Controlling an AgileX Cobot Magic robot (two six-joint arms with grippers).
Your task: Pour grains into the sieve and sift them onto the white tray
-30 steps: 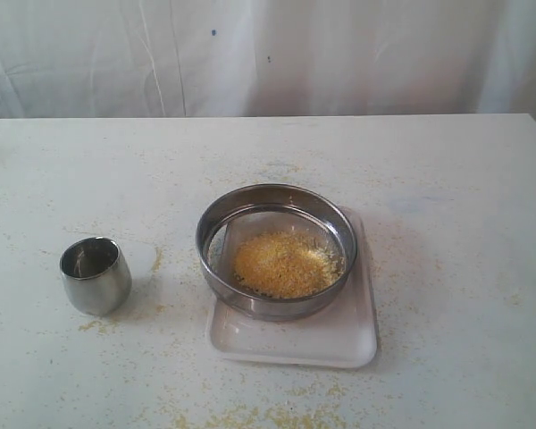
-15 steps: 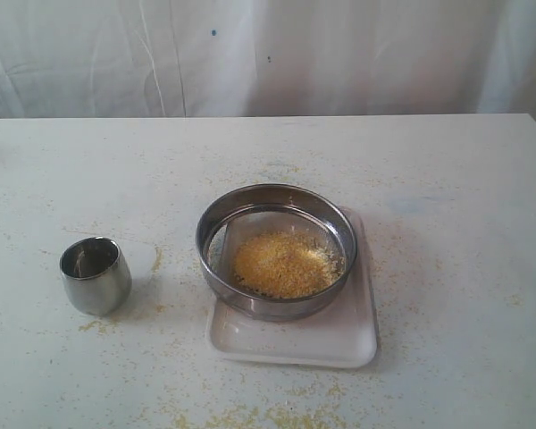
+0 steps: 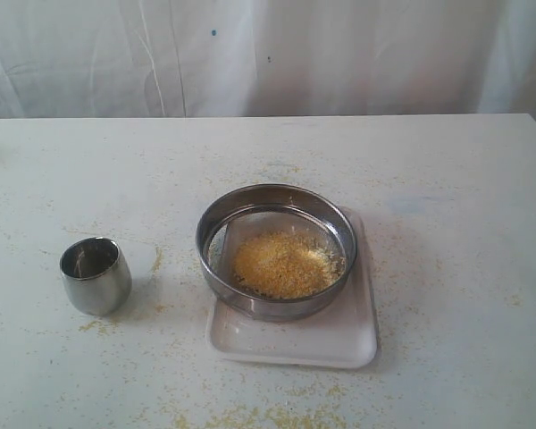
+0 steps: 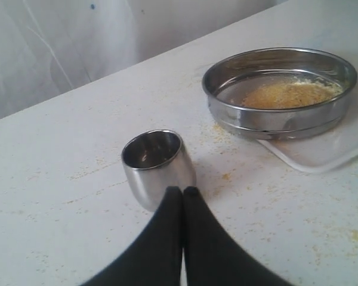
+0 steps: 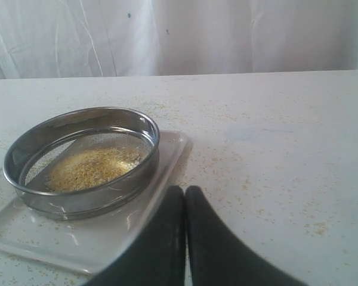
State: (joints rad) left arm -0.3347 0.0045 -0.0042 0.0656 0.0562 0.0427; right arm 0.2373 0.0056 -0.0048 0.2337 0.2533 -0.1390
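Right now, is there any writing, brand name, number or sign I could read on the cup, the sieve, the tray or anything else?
None: no word, label, brand, number or sign can be read in any view.
The small rounded steel cup, the wide round steel sieve and the shallow white rectangular tray are all plain.
The dark specks on the white curtain are shapeless dots, not letters.

A broad off-white table [image 3: 447,179] has a scuffed, faintly stained top. Behind the table's far edge hangs a white curtain [image 3: 339,54] in soft vertical folds, marked with two small dark specks [image 3: 213,33]. The light is even and diffuse.
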